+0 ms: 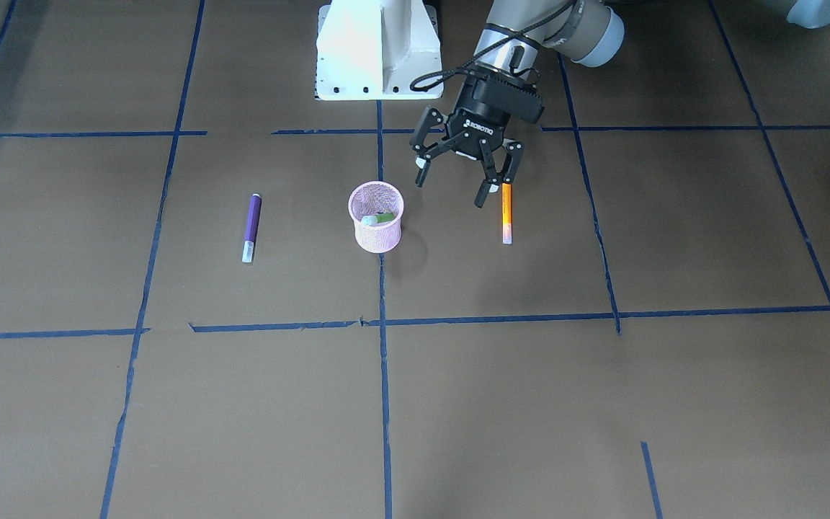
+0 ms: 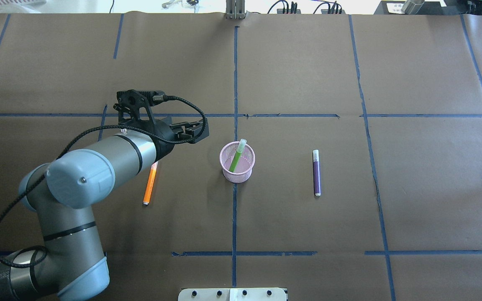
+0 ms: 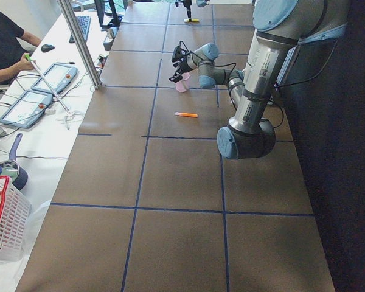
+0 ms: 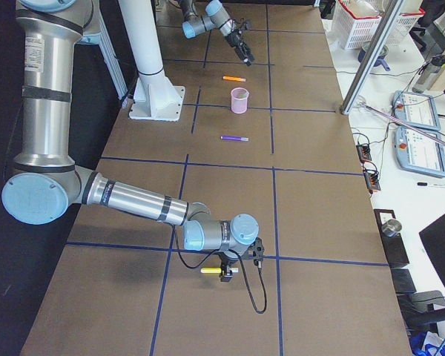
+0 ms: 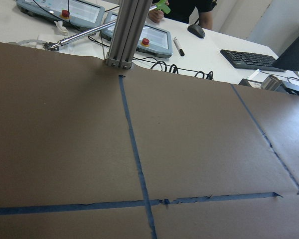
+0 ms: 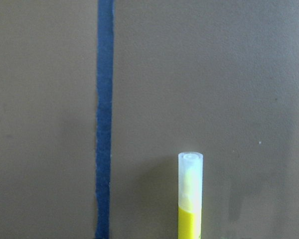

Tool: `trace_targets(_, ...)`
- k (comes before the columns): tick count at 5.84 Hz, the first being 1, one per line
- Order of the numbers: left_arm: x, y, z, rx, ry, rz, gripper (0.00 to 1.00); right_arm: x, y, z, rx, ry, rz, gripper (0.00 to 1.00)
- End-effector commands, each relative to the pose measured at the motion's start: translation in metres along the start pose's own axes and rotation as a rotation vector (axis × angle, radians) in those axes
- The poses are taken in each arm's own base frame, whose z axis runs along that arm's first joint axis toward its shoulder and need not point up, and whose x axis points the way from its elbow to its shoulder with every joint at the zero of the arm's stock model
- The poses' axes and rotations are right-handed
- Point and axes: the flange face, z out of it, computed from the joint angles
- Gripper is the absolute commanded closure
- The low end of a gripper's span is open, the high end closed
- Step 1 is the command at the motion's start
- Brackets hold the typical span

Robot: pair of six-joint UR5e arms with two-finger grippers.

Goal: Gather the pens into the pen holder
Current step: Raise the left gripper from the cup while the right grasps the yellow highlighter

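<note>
The pink mesh pen holder (image 1: 379, 238) (image 2: 234, 174) stands at the table's middle, with the green pen (image 1: 384, 217) (image 2: 237, 157) leaning inside it. The orange pen (image 1: 506, 213) (image 2: 150, 186) lies flat on the table, partly under my left arm. The purple pen (image 1: 251, 226) (image 2: 316, 173) lies flat on the cup's other side. My left gripper (image 1: 451, 189) (image 2: 191, 129) is open and empty, above the table between cup and orange pen. My right gripper (image 4: 226, 272) is far off near a yellow pen (image 6: 190, 199) (image 4: 210, 271); I cannot tell whether it is open or shut.
The robot's white base (image 1: 377, 50) stands behind the cup. Blue tape lines cross the brown table. Beyond its far edge stand a metal post (image 5: 128, 30), teach pendants (image 5: 65, 9) and a seated person (image 3: 3, 45). A white basket (image 3: 3, 219) sits on the side bench.
</note>
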Motion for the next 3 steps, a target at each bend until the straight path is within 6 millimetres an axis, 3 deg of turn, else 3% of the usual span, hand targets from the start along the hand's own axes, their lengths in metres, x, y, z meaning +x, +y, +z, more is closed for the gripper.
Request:
trace_targets(1, -0.0287, -0.0241, 0.0074, -0.121, -0.132, 0.043, 0.01, 0.0035, -0.0014, 0.0036, -0.007, 0.005, 0.007, 0.11)
trace_targets(3, -0.0357, -0.0267, -0.0012, -0.181, -0.233, 0.183, 0.01, 0.0069, -0.0049, 0.0075, -0.015, 0.006, 0.014, 0.17)
